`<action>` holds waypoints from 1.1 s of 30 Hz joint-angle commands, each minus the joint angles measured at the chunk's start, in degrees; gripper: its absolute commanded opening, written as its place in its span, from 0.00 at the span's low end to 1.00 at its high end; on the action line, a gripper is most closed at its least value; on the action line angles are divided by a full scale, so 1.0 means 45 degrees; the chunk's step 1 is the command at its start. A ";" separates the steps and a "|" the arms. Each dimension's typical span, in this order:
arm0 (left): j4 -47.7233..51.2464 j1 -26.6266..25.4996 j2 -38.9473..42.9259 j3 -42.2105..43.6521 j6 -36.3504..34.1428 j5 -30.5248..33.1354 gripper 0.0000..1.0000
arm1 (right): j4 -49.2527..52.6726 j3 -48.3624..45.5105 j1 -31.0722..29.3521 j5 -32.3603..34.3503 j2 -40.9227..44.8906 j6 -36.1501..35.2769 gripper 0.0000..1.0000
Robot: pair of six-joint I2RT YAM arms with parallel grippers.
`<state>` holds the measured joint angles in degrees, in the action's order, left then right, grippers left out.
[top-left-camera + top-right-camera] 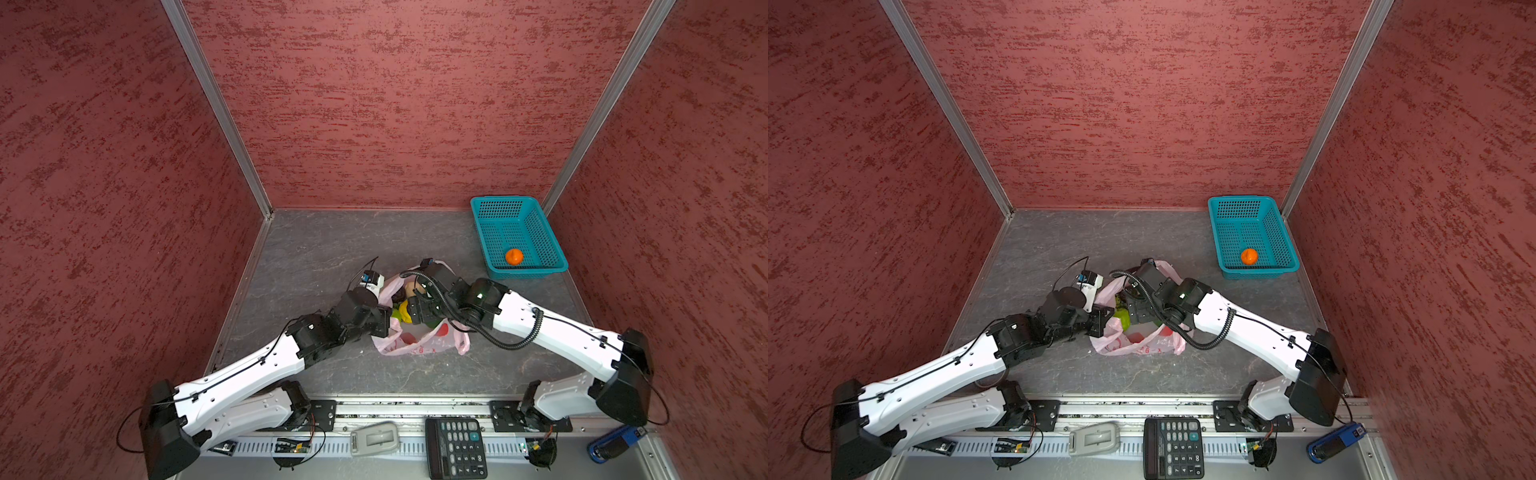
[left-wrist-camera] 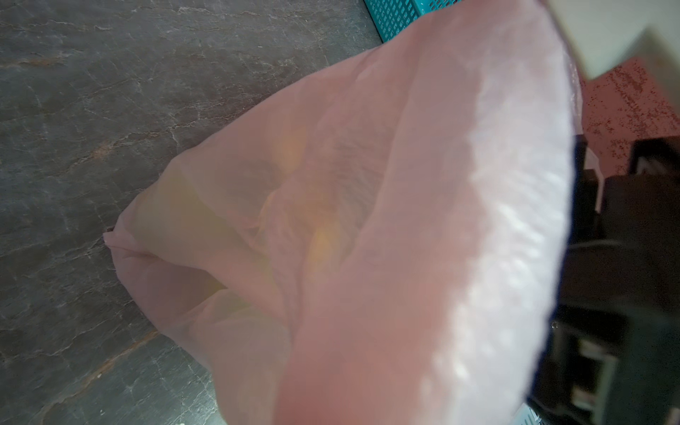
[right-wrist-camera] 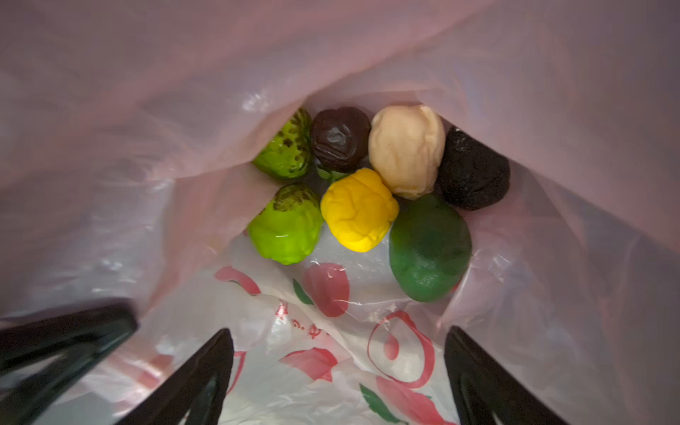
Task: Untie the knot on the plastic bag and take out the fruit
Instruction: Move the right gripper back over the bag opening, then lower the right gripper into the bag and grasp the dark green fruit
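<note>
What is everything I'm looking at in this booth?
plastic bag: one, pale pink, red print, mid-table, mouth open
fruit in bag: seven visible; two bright green, yellow, dark green, cream, dark brown, black
orange fruit: one, in basket
basket: one, teal, far right
calculator: one, black, front rail
grey device: one, beside calculator
blue object: one, front right
table: one, dark grey
left gripper: black, shut on bag rim
right gripper: black, open, inside bag

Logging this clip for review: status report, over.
Left gripper shut on plastic bag rim. Right gripper open inside bag mouth, fruit ahead. One orange in basket. Nothing blocking.
</note>
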<state>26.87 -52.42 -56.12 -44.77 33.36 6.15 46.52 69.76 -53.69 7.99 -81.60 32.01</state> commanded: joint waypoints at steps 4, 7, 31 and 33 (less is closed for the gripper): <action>-0.0415 -0.0127 0.0181 0.0008 0.0257 0.0146 0.00 | -0.0612 -0.0608 -0.0060 0.1547 -0.0304 -0.1210 0.91; -0.0408 -0.0116 0.0201 -0.0046 0.0261 0.0232 0.00 | -0.0842 -0.1180 -0.0056 0.1684 -0.0304 -0.1284 0.91; -0.0603 0.0224 0.0475 0.0477 0.0479 -0.0206 0.00 | -0.0153 -0.3949 -0.0315 -0.1176 -0.1243 -0.0335 0.93; -0.0579 0.0219 0.0531 0.0555 0.0466 -0.0307 0.00 | -0.0251 -0.3472 -0.0315 -0.1151 -0.1317 -0.0355 0.94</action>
<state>25.26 -51.70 -54.83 -42.92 35.24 5.82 44.49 51.83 -54.70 3.77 -87.48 30.55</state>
